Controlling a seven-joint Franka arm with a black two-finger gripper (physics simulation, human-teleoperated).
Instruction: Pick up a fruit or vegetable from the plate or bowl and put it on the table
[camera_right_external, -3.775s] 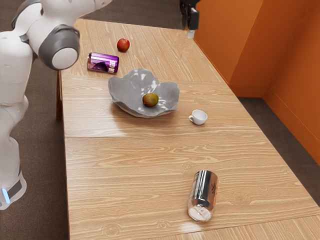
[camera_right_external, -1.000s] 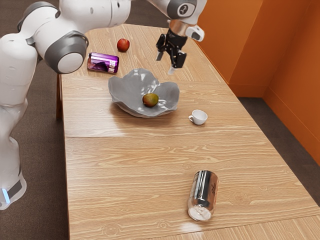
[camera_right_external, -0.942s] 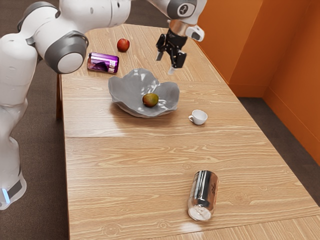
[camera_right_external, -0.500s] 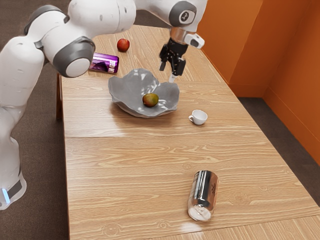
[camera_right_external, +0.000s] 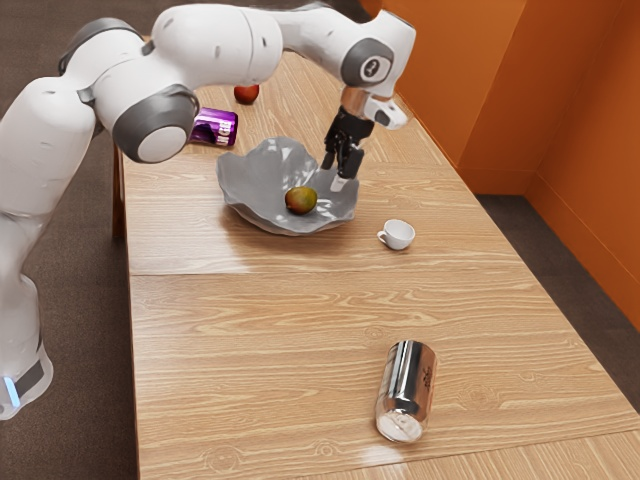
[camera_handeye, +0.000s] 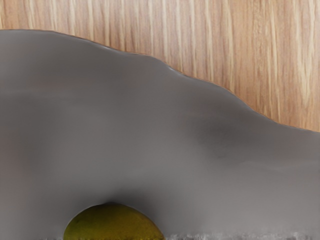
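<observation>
grey bowl (camera_right_external: 245, 185): holds the fruit (camera_right_external: 301, 200)
white cup (camera_right_external: 398, 235): exterior view, bowl's four o'clock
fruit's look: rounded, olive-green, reddish tinge
my end effector (camera_right_external: 335, 173): fingers apart, exterior view, bowl's two o'clock

Fruit (camera_right_external: 301, 200) in bowl (camera_right_external: 250, 180); end effector (camera_right_external: 335, 173) above

The arm (camera_right_external: 217, 46) rises at the exterior view's left, bends over and reaches toward that view's right, its wrist (camera_right_external: 374, 66) turned down so that the gripper (camera_right_external: 334, 173) hangs pointing downward, slightly tilted, its fingers apart.
</observation>
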